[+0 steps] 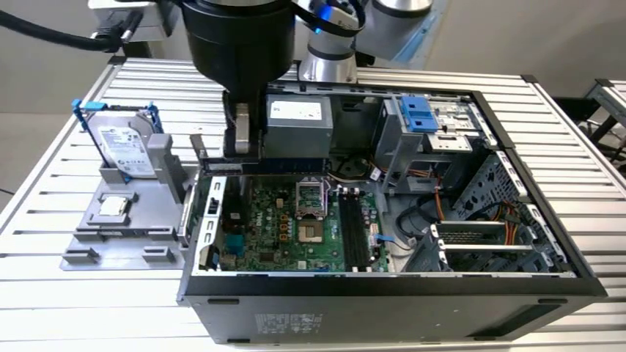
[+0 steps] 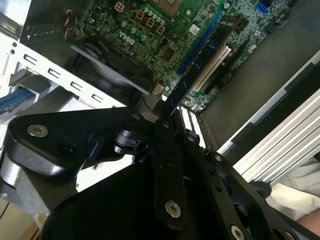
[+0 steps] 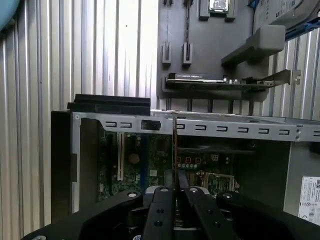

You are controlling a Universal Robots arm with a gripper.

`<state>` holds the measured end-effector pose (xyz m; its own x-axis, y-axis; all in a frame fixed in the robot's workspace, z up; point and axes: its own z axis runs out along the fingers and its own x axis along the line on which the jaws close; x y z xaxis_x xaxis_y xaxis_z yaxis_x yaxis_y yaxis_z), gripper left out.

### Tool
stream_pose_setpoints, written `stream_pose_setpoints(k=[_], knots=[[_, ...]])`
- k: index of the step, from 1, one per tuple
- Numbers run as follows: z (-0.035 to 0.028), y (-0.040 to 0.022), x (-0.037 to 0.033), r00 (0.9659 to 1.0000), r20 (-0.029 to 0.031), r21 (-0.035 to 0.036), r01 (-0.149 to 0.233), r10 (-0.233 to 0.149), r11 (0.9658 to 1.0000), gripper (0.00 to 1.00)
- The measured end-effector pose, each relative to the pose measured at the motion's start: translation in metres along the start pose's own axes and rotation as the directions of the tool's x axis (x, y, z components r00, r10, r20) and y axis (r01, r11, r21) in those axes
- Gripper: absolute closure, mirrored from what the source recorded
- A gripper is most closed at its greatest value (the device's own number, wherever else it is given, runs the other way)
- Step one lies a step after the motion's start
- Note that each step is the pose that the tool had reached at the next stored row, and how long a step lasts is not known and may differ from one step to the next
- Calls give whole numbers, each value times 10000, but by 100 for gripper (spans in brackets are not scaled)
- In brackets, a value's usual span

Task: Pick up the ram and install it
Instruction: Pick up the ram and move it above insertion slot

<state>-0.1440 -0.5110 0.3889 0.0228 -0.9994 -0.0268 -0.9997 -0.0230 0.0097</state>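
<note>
Ram (image 2: 202, 62) is clamped between the gripper's (image 3: 175, 189) closed fingers (image 3: 160, 205). Its long axis runs crosswise to the fingers, and the slots (image 1: 354, 235) lie beyond, apart.

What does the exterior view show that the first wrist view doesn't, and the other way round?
Exterior view: the robot arm above the computer case, the long black memory slots, the blue drive-bay clip and orange cables.
First wrist view: a close look past the gripper, its jaws shut on the ram, seen edge-on as a thin line, plus the row of openings in the case's back wall.
Both: the green motherboard, the case, the gray holder beside it and the hard drive.
</note>
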Motion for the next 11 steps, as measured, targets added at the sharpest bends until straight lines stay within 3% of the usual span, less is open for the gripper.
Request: stream_pose_setpoints(k=[8,11], knots=[[-4,-362,8,10000,-1,0,-2,2,10000,100],[-5,-468,10,10000,-1,0,-26,26,10000,100]])
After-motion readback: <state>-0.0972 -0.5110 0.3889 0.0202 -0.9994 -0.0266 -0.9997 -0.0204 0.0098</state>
